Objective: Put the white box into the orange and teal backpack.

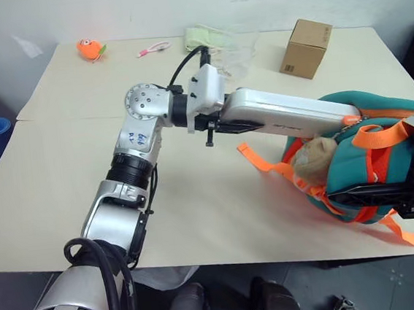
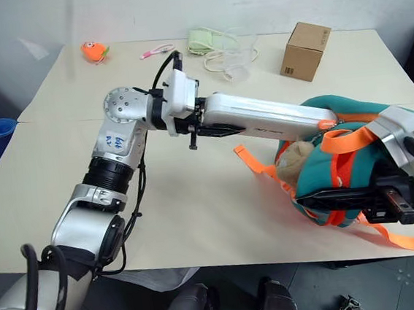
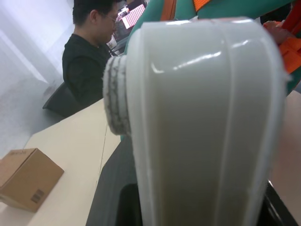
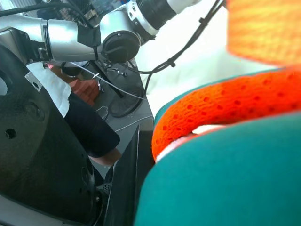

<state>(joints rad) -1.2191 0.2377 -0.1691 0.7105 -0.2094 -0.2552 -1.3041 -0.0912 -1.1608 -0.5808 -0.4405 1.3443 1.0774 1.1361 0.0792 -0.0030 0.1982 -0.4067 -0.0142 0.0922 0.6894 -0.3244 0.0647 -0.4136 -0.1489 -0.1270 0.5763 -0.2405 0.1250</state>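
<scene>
Left eye view: the left tool point(image 1: 235, 126) grips one end of the white box point(image 1: 291, 113), its black fingers closed on the case's near end. The box lies level above the surface point(image 1: 197, 200) and reaches across to the right, its far end touching the upper edge of the orange and teal backpack point(image 1: 354, 155). In the left wrist view the box point(image 3: 202, 122) rises between that tool's fingers, with the teal fabric of the backpack point(image 3: 211, 8) just beyond its far end.

The right tool point(image 2: 358, 203) is at the backpack's near side, its fingers closed on the pack's teal and orange edge and holding it up off the surface; the right wrist view shows the orange mesh trim point(image 4: 225, 110) and teal cloth pressed against that tool. A tan plush toy point(image 1: 314, 161) hangs on the side of the backpack facing the left arm, and orange straps point(image 1: 262, 160) trail from it onto the surface.

Farther out, a brown cardboard box point(image 1: 305, 48) stands near the far right of the surface, well apart from both tools. A pale green cloth point(image 1: 206, 35), a pink item point(image 1: 153, 49) and a small orange toy point(image 1: 90, 48) lie along the far edge. A person point(image 3: 89, 52) in dark clothes sits beyond the surface.
</scene>
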